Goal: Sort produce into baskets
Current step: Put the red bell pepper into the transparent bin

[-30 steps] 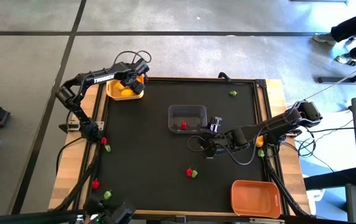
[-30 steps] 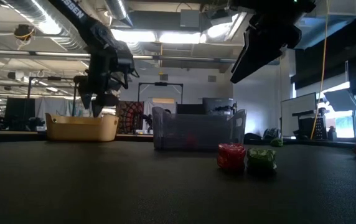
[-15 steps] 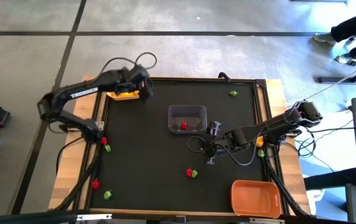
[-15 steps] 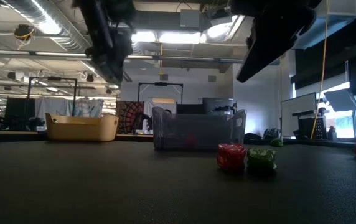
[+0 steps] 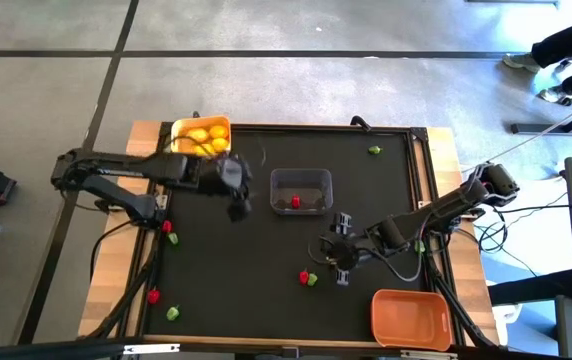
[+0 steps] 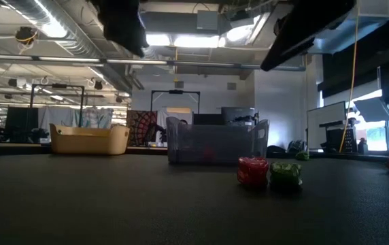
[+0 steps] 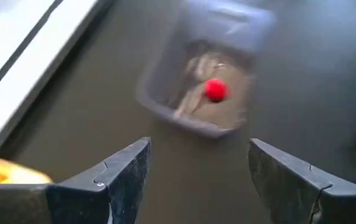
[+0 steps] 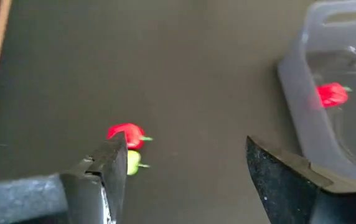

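Produce lies scattered on the black mat point(image 5: 236, 270): nearest the front edge, a green piece point(image 5: 173, 313) and a red piece point(image 5: 153, 296) sit just inside the left edge, with another red piece point(image 5: 169, 233) farther up that side. At the front right corner stands the orange basket point(image 5: 409, 318), nothing showing in it. Near the mat's middle a red pepper point(image 5: 304, 277) and a green pepper point(image 5: 313, 281) lie touching each other. Just beside them hovers the right gripper point(image 5: 340, 264), above the mat, fingers spread apart and holding nothing; its wrist view shows the pair between the fingers' line of sight point(image 8: 127, 132). Beyond it sits the clear basket point(image 5: 300, 190) with one red piece point(image 5: 296, 202) inside. Left of that basket the left gripper point(image 5: 236, 205) hangs over bare mat, fingers apart and carrying nothing, looking toward the clear basket. At the far left corner the yellow basket point(image 5: 200, 137) holds several lemons point(image 5: 203, 141). One more green piece point(image 5: 374, 150) lies near the far right corner of the mat.
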You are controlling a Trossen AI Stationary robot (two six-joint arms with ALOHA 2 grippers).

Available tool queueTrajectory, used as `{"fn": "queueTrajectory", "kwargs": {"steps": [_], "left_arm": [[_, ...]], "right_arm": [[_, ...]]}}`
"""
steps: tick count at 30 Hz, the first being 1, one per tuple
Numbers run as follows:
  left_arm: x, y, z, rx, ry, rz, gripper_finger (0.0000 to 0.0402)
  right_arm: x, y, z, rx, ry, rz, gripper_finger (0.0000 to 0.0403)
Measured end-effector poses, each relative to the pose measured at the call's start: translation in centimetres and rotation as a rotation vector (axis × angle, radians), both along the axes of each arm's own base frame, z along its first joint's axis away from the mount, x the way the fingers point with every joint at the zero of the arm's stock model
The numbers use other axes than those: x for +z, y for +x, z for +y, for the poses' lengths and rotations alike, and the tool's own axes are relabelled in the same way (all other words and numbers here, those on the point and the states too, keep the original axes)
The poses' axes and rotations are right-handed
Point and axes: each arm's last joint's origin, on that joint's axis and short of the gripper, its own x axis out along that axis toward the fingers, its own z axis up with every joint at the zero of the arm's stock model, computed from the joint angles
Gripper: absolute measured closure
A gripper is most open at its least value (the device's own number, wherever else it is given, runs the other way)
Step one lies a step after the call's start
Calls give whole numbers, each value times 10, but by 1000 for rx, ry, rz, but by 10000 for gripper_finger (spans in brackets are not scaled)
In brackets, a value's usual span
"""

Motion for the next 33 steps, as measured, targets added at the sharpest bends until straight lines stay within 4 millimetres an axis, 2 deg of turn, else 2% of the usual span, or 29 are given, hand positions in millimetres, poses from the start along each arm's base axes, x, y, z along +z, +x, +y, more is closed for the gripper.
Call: {"fn": "queueTrajectory", "kwargs": {"steps": [7,12,16,25,33], "left_arm": [[-17,12,-55,-183,-38,-174,139],[-33,23,-82,-231,-96,-247,139],[-52,36,-100,-265,-114,-232,139],[-107,74,-122,-285,-117,-212,139],[-135,91,-122,-308,-82,-210,139]], "right_arm": [[-7,-1,15,21,-23,-13,139],[-10,0,22,11,-15,-26,139],[-10,0,24,6,-17,-37,139],[-11,0,23,1,-18,-27,139],[-11,0,22,0,-39,-32,139]]}}
